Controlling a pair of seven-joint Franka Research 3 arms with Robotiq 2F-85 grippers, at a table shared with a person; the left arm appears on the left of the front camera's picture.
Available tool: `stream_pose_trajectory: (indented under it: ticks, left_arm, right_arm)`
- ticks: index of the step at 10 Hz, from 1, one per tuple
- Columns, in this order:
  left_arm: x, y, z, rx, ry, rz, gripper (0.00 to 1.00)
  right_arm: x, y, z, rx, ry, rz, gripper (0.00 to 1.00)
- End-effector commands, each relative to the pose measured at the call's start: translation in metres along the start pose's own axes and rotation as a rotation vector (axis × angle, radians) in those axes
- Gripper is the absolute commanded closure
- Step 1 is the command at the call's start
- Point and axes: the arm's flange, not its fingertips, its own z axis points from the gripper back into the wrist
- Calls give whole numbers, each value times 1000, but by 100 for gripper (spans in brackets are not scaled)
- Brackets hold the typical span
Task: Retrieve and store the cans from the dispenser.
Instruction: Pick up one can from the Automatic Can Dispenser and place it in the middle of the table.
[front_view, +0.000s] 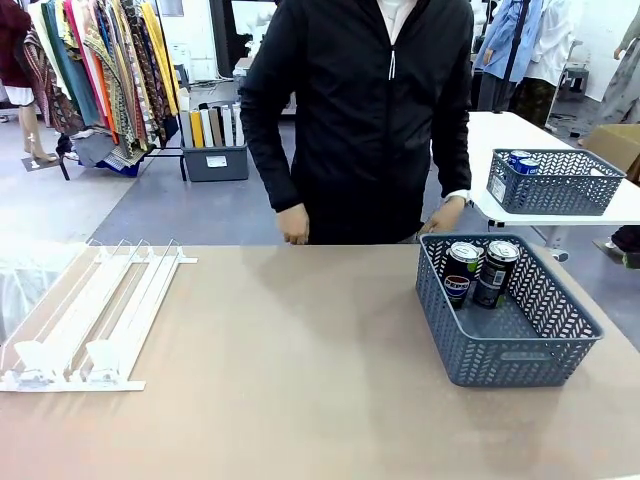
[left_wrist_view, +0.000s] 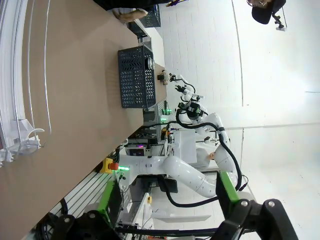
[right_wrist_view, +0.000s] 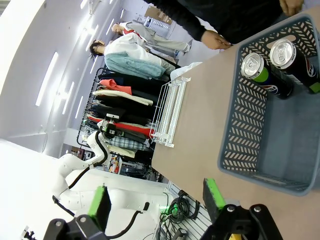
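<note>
Two dark cans (front_view: 479, 272) stood upright in the far left corner of the grey basket (front_view: 520, 352), at the right of the front picture. They touched each other. Each had a shiny silver top and a black side; one showed a round red, white and blue mark and some green. I could not read any words on them.

The basket was plastic with small zigzag holes. The white rack (front_view: 90, 315) lay flat at the left, with thin wire lanes and clear stops.

My left gripper (left_wrist_view: 167, 202) was spread wide, holding nothing. My right gripper (right_wrist_view: 157, 200) was spread wide too, holding nothing.

A person's hand (front_view: 293, 226) rested at the table's far edge.
</note>
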Motion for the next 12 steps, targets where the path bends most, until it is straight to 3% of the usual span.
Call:
stream_pose_trajectory:
  ticks: [1,12]
  left_arm:
    - [-1,-3,-1,-20,-6,0,0]
    - [-1,-3,-1,-20,-6,0,0]
  right_arm:
    - [4,4,-2,25,-20,15,0]
    - [4,4,-2,25,-20,15,0]
